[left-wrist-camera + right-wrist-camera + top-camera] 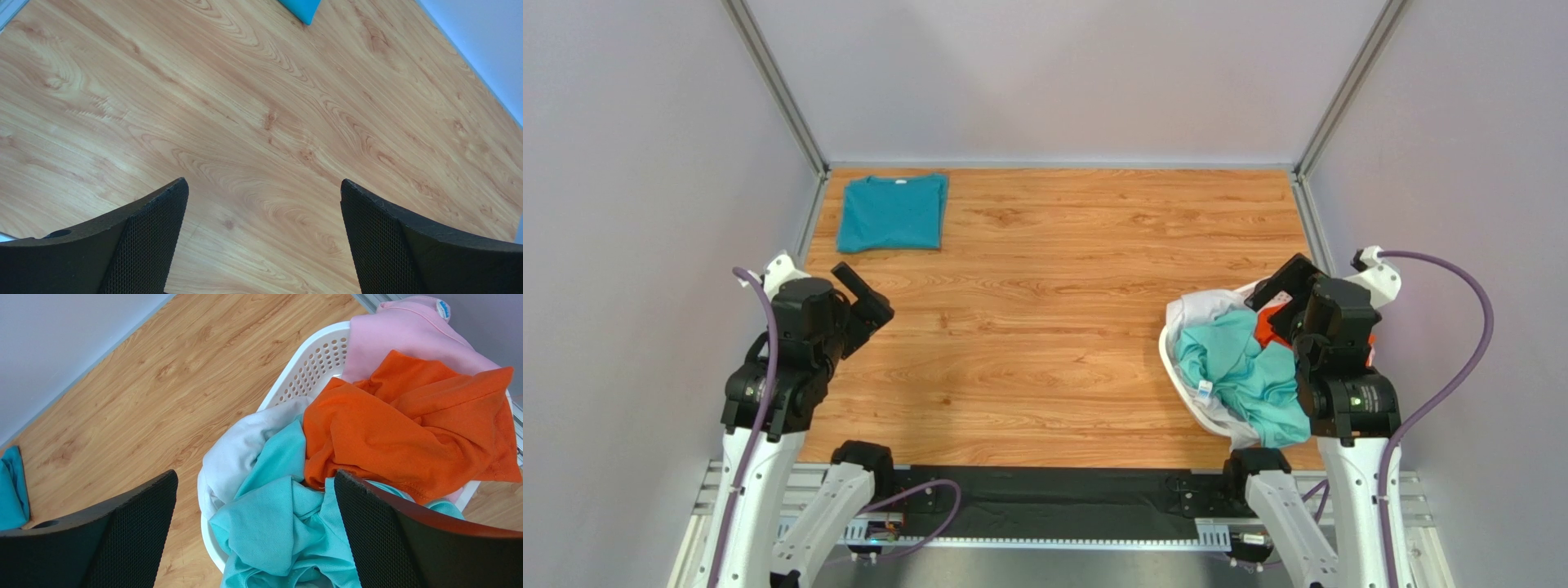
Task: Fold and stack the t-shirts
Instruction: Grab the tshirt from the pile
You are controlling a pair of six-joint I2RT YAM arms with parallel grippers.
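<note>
I am reading the teal t-shirt (891, 212) as lying folded flat at the far left corner of the table (1051, 306). The left gripper (263, 182) is hovering above bare wood by the left edge, nearer than that shirt and well apart from it. Its jaws are standing released, gripping nothing.

At the near right, the laundry basket (307, 361) is holding a crumpled heap. The white t-shirt (236, 450) is draping over its left rim, with the mint t-shirt (276, 520) lying beside it. The orange t-shirt (393, 429) is lying further right and the pink t-shirt (405, 337) at the far side. The right gripper (255, 474) is hanging above the basket, jaws spread wide, gripping nothing.
</note>
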